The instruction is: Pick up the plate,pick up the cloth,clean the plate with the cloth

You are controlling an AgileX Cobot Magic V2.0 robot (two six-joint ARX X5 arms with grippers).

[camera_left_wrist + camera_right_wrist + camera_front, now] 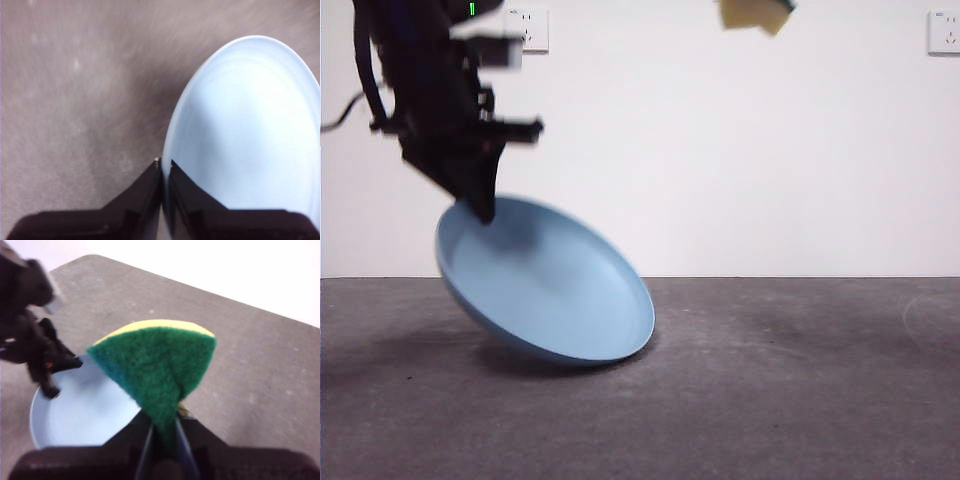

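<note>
The light-blue plate (550, 285) is tilted up on its lower rim on the grey table, its upper left rim pinched by my left gripper (480, 208), which is shut on it. In the left wrist view the jaws clamp the plate (250, 130) at its rim, my left gripper (165, 167) closed thin on it. The cloth (157, 365), yellow foam with a green face, is squeezed in my right gripper (162, 427), held high above the table. Its yellow underside (755, 14) shows at the front view's top edge. The plate (85, 410) lies below it.
Grey table surface (770, 390) spreads to the right of the plate. A white wall with sockets (528, 28) stands behind. The left arm (30, 340) appears dark beside the plate in the right wrist view.
</note>
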